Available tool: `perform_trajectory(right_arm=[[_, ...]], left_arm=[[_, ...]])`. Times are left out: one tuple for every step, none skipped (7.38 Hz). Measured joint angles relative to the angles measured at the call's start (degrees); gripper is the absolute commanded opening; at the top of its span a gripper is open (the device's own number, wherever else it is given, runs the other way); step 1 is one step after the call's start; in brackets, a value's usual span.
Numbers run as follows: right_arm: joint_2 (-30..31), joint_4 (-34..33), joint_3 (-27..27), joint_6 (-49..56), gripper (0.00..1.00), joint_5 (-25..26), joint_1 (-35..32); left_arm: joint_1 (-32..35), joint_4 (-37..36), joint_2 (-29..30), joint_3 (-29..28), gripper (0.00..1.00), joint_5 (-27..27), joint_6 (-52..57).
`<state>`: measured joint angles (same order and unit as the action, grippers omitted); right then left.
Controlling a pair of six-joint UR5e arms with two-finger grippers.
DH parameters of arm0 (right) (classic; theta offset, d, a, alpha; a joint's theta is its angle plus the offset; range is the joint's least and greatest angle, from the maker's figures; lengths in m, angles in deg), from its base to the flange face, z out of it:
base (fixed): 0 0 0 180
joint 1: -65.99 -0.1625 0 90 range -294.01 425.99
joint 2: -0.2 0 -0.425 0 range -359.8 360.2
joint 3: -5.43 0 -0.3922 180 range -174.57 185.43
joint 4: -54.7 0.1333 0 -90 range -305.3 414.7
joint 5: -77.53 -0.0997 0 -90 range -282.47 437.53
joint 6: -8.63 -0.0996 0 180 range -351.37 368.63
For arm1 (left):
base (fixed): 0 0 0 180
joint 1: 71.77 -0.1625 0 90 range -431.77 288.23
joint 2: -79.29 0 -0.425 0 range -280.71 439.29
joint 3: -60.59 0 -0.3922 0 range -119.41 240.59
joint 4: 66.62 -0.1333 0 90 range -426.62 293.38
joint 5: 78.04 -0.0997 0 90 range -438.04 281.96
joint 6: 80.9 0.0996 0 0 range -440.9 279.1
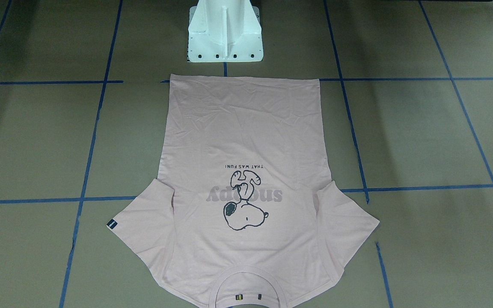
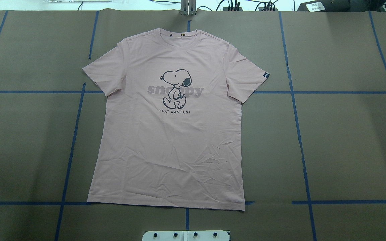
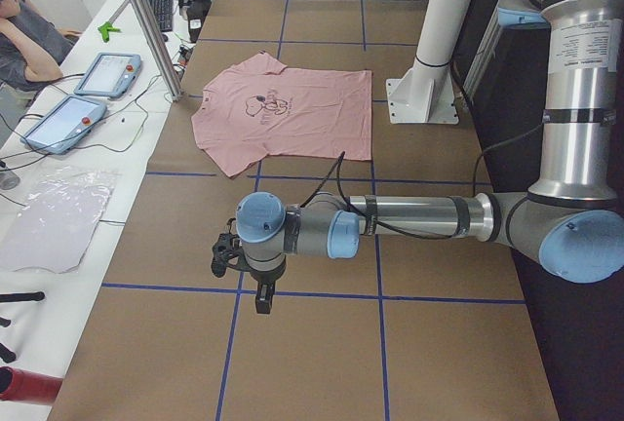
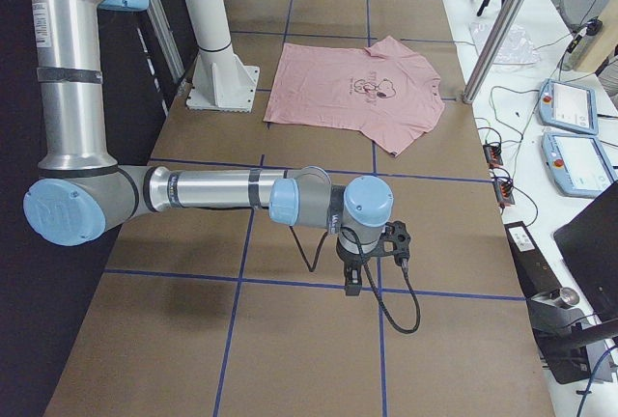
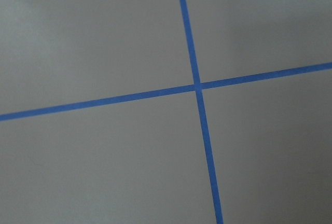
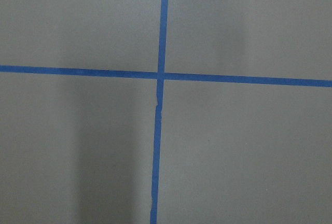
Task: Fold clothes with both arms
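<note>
T-shirt (image 2: 166,150), pale pink, lies spread flat and front up on the brown table (image 2: 347,134), unfolded and well apart from both grippers.

Nearest in the left side view, the left arm (image 3: 409,216) reaches out level and its left gripper (image 3: 262,302) points down above the table; its wrist camera sees only a crossing of blue tape (image 5: 197,86) beneath it. I cannot tell whether its fingers are spread or closed. The right arm (image 4: 212,188) is posed alike at the other end, its right gripper (image 4: 353,282) hanging over another tape crossing, its finger spacing likewise unclear.

Beyond each gripper, towards the table's middle, is the shirt: Snoopy drawing (image 2: 176,88) up, sleeve tag (image 2: 265,75) on the sleeve towards the right gripper. Its hem lies near the white pedestal (image 1: 225,38) and its collar at the far edge.
</note>
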<state>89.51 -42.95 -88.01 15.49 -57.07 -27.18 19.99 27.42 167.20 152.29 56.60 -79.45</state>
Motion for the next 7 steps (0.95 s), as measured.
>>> perform_trajectory(right_arm=[[-0.1, 0.0, -0.1, 0.0, 1.00, 0.0, 0.0], [-0.2, 0.0, -0.2, -0.1, 1.00, -0.1, 0.0], [-0.9, 0.0, -0.2, -0.2, 1.00, -0.2, 0.2], [-2.3, 0.6, -0.2, -0.2, 1.00, -0.3, 1.2], [-3.8, 3.6, 0.0, -0.6, 1.00, -0.2, 3.5], [-5.3, 9.7, 0.8, -3.0, 1.00, -0.1, 6.4], [-7.3, 15.9, 2.2, -8.0, 1.00, 0.0, 9.5]], left_arm=[[0.0, 0.0, 0.0, 0.1, 1.00, 0.0, 0.0], [0.0, 0.0, 0.3, 0.1, 1.00, 0.1, 0.0], [-0.1, 0.0, 1.2, 0.1, 1.00, 0.1, -0.1], [-0.2, 0.1, 3.1, 0.0, 1.00, 0.2, -0.1], [-0.4, 0.1, 5.9, 0.0, 1.00, 0.3, -0.1], [-0.5, 0.7, 9.0, 0.5, 1.00, 0.9, 0.1], [-1.4, 3.4, 11.2, 0.8, 1.00, 2.1, 0.1]])
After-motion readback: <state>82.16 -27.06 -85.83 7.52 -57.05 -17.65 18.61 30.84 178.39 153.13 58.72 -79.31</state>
